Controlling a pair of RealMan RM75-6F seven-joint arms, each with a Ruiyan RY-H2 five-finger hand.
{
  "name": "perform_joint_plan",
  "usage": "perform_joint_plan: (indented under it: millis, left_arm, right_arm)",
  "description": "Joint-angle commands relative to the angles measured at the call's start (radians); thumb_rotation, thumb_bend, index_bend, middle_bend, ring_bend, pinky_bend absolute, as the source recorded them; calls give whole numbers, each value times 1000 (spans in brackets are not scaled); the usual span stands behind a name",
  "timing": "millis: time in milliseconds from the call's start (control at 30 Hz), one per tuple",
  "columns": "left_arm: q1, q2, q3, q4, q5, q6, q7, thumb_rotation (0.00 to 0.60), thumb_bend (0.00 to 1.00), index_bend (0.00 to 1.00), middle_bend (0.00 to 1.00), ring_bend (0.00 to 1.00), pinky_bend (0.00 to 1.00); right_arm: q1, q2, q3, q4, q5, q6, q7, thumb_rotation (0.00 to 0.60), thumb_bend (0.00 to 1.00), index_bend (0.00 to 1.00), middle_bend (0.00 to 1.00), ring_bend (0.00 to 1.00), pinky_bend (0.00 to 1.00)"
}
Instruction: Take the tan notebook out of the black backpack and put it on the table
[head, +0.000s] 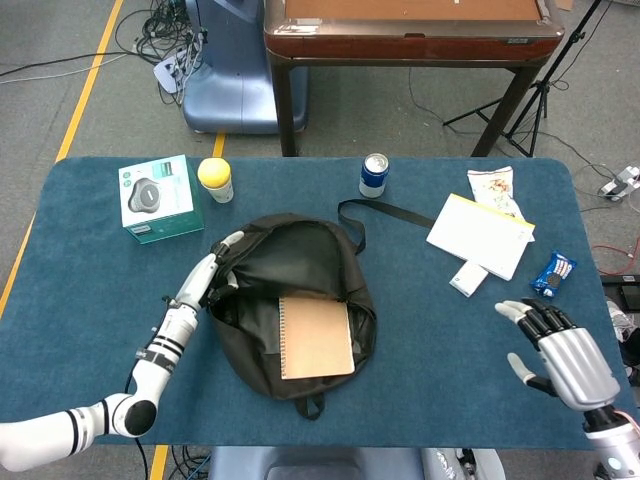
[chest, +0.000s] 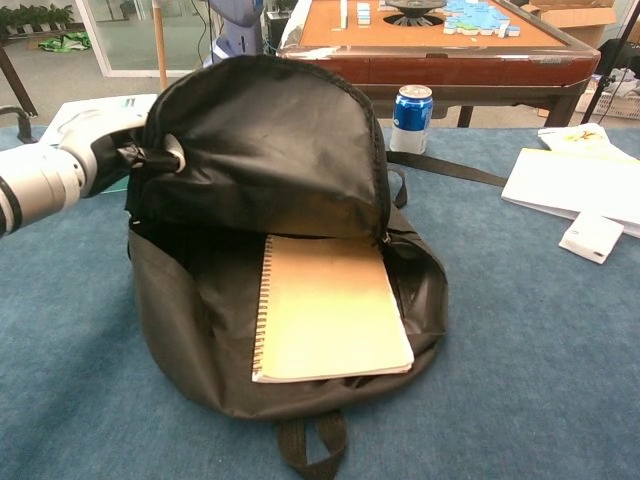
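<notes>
The black backpack (head: 255, 300) (chest: 190, 300) lies open in the middle of the blue table. Its front flap (chest: 265, 140) is lifted up and back. My left hand (head: 204, 279) (chest: 105, 150) grips the flap's left edge and holds it raised. Inside, the tan spiral-bound notebook (head: 316, 335) (chest: 327, 308) lies flat and fully exposed. My right hand (head: 560, 352) hovers over the table's right front part, fingers spread, holding nothing, well away from the bag. The chest view does not show it.
Behind the bag stand a blue can (head: 373, 174) (chest: 411, 118), a yellow-lidded cup (head: 215, 179) and a teal box (head: 160, 198). A white book (head: 480, 235) (chest: 575, 185), a small white box (head: 468, 279) (chest: 592, 238) and snack packets (head: 553, 274) lie at the right. A brown table (head: 410, 25) stands beyond.
</notes>
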Motion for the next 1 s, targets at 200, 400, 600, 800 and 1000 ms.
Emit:
perform_joint_plan:
  millis: [200, 400, 600, 800, 1000]
  left_arm:
    - [-12, -15, -53, -3, -110, -5, 80, 600, 890, 466, 58, 18, 48]
    - [-10, -21, -64, -22, -139, 11, 122, 600, 890, 446, 57, 18, 48]
    - [-6, -19, -76, -43, -162, 17, 144, 600, 891, 435, 57, 18, 48]
    - [0, -19, -83, -65, -176, 23, 160, 600, 891, 425, 57, 18, 48]
    - [6, -16, -88, -80, -178, 31, 171, 600, 890, 426, 57, 18, 48]
  right_arm:
    - [123, -21, -4, -64, -78, -160, -54, 600, 384, 194, 215, 133, 240]
    - [232, -75, 19, -100, -81, -300, -84, 600, 383, 194, 215, 133, 240]
    - [320, -158, 42, -107, -37, -425, -132, 600, 338, 194, 206, 132, 240]
    - [392, -279, 69, -71, 54, -527, -199, 600, 260, 193, 200, 113, 240]
    - [438, -385, 84, -13, 141, -581, -280, 600, 198, 194, 178, 85, 228]
